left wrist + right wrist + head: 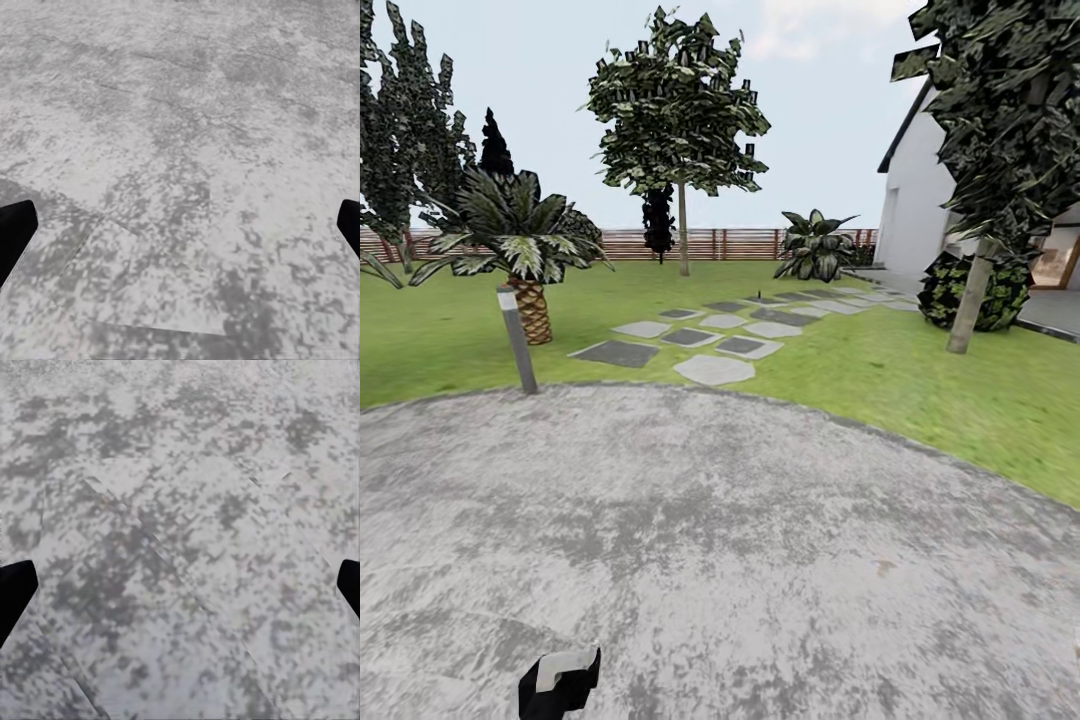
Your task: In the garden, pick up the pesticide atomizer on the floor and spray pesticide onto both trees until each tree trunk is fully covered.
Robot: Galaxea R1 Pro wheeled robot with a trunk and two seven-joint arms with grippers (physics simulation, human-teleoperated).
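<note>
From the head view, going left to right: a short palm (525,250) stands on the lawn (450,340) at ten o'clock, with a grey post (518,340) just in front of it at the gravel's edge. Past them, toward twelve o'clock, flat paving stones (710,335) lead across the grass rightward to the house; left of them is a tree (682,235) with a straight pale trunk near the slatted fence (740,243). At two o'clock a second tree's trunk (970,300) leans slightly beside a round bush (972,290), with the white house (920,210) behind. The grey gravel circle (720,540) fills the near ground — wide open all round, its curved rim meeting grass from nine to three o'clock. A black-and-white bit of the robot (560,682) shows at six o'clock. I cannot make out the atomizer on the grass.

The wrist views add what the head view lacks: the left pincer (180,225) and the right pincer (180,585) each spread wide — dark fingertips at opposite frame edges — holding nothing, over mottled gravel.
</note>
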